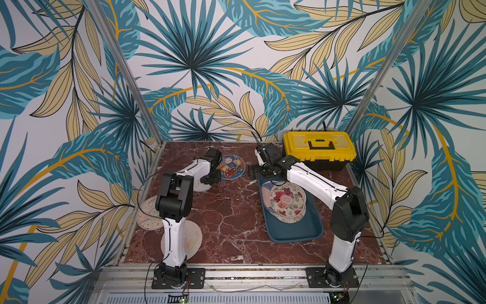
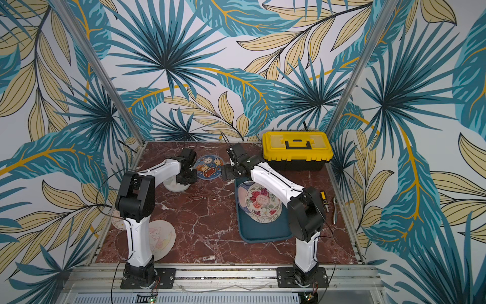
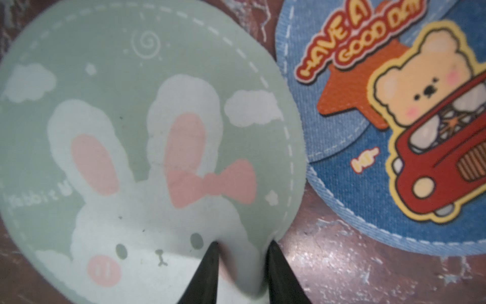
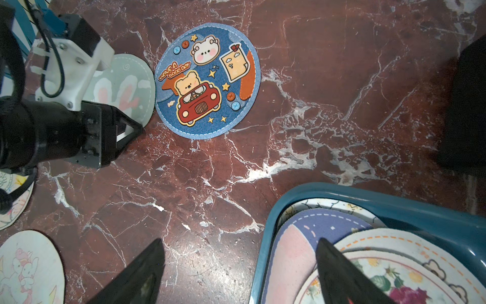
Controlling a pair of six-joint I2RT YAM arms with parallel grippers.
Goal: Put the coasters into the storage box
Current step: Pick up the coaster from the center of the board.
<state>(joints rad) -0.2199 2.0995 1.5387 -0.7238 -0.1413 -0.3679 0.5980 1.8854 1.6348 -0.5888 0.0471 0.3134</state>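
Note:
A pale green rabbit coaster [image 3: 147, 131] lies at the back left of the table, and my left gripper [image 3: 243, 246] is closing on its near edge, the fabric bunched up between the fingers. Beside it lies a blue bear-and-car coaster [image 1: 232, 167], flat and apart from both grippers. The teal storage box [image 1: 297, 237] holds several stacked coasters, a floral one [image 1: 288, 200] on top. My right gripper [image 4: 239, 242] hangs open over the box's far left corner, holding nothing. Two cream coasters [image 1: 148, 215] [image 1: 193, 240] rest at the front left, partly hidden by the left arm.
A yellow-lidded black toolbox [image 1: 319, 150] stands at the back right, just behind the right arm. A screwdriver [image 2: 324, 200] and a metal tool [image 2: 335, 210] lie along the right edge. Patterned walls close off the table on three sides.

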